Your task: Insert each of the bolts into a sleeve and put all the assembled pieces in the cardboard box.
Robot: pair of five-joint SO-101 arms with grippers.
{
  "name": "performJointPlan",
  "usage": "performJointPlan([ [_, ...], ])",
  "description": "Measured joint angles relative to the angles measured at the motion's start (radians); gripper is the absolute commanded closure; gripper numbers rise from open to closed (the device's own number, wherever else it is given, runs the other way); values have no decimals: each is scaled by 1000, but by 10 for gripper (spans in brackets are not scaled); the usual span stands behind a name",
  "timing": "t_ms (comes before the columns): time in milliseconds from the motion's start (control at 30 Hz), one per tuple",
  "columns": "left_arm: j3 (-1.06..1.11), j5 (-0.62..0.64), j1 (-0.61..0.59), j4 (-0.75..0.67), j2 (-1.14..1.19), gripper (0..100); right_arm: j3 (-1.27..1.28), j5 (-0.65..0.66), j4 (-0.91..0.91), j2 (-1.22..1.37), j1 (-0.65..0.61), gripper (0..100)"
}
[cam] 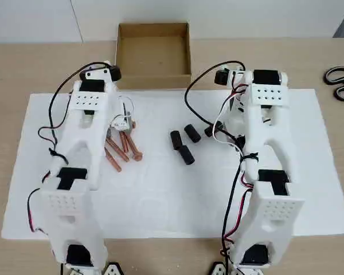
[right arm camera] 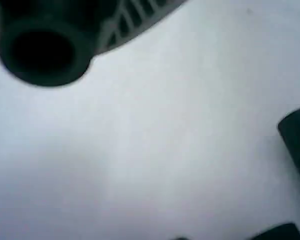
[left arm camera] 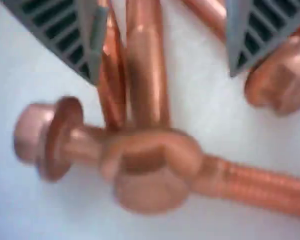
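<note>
The left tool [left arm camera: 162, 72] is hanging with jaws wide over the copper bolts [left arm camera: 150, 165] lying crossed on the white sheet [cam: 160, 200]; the right tool [right arm camera: 55, 30] is gripping one black sleeve [right arm camera: 37, 52]; three other sleeves [cam: 176, 139] are lying mid-sheet; the cardboard box [cam: 153, 81] is sitting at the far edge of the desk [cam: 11, 69].

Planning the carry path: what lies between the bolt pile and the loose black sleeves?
Nothing; the high view shows bare white sheet between the bolts and the sleeves.
</note>
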Motion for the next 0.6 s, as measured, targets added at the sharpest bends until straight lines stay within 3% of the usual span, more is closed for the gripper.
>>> performJointPlan([
  [100, -12, 31, 0, -11, 11, 846, 2, 0, 0, 0, -2, 994],
  [267, -14, 48, 6, -43, 26, 961, 2, 0, 0, 0, 0, 994],
  [600, -14, 49, 6, -55, 26, 959, 2, 0, 0, 0, -2, 994],
])
